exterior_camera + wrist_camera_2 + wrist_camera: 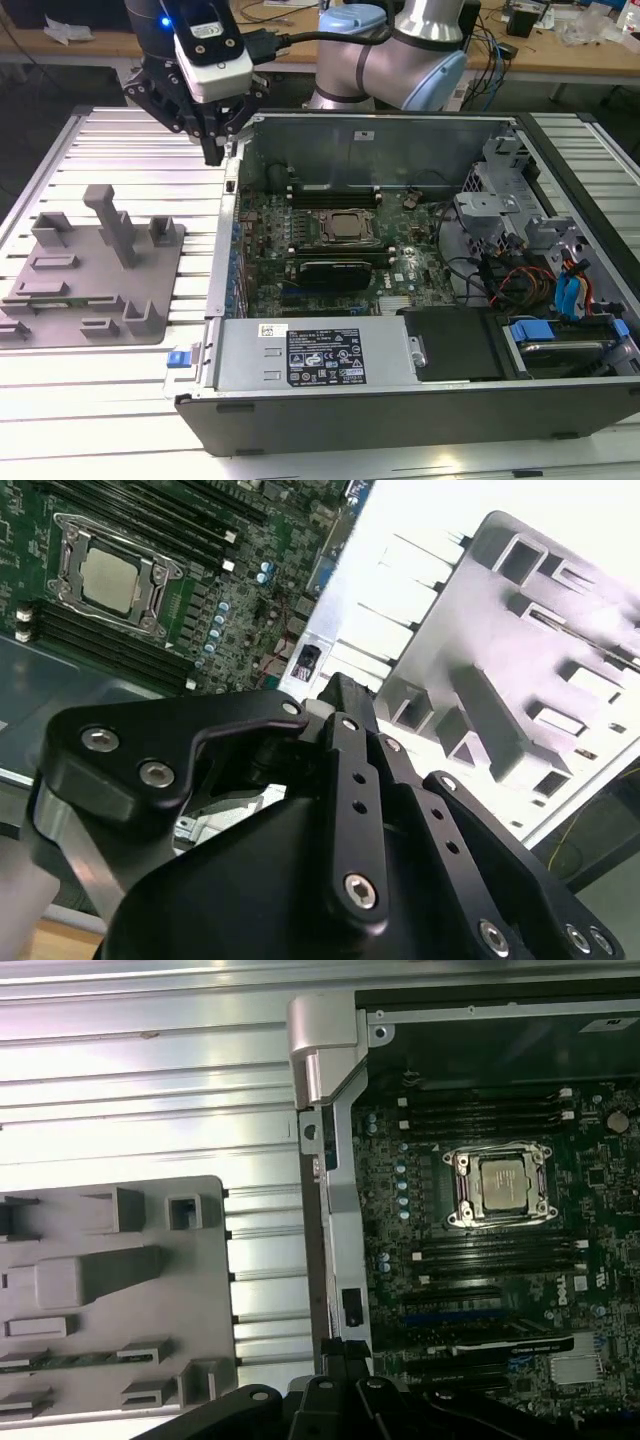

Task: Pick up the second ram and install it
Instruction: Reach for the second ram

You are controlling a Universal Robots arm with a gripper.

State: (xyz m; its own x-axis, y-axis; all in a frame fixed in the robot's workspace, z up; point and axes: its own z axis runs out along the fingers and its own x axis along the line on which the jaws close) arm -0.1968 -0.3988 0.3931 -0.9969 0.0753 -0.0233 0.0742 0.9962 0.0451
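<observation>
- Here, in the upper left of the exterior view, we see the gripper (214,152) hanging over the slatted metal table (120,150). It is just beside the left wall of the open computer case (400,395), above the gap between that wall and the grey tray (95,285).
- We see its jaws drawn together to a narrow tip, with nothing visible between them. In the second wrist view the black linkages converge on one point in the same way.
- We make out the second ram (55,1360) in the first wrist view as a thin dark strip standing on edge in a long slot of the tray, well apart from the gripper. In the exterior view that slot sits in the lower left of the frame, near the tray's front corner, and shows a faint green tint.
- The tray rests on the table to the exterior view's left of the case, and an upright post (112,225) rises from it.
- Inside the case, the silver-topped processor (347,226) sits mid-frame on the green motherboard (405,255), with long dark memory slots (335,190) on either side. We cannot tell which of them are filled.
</observation>
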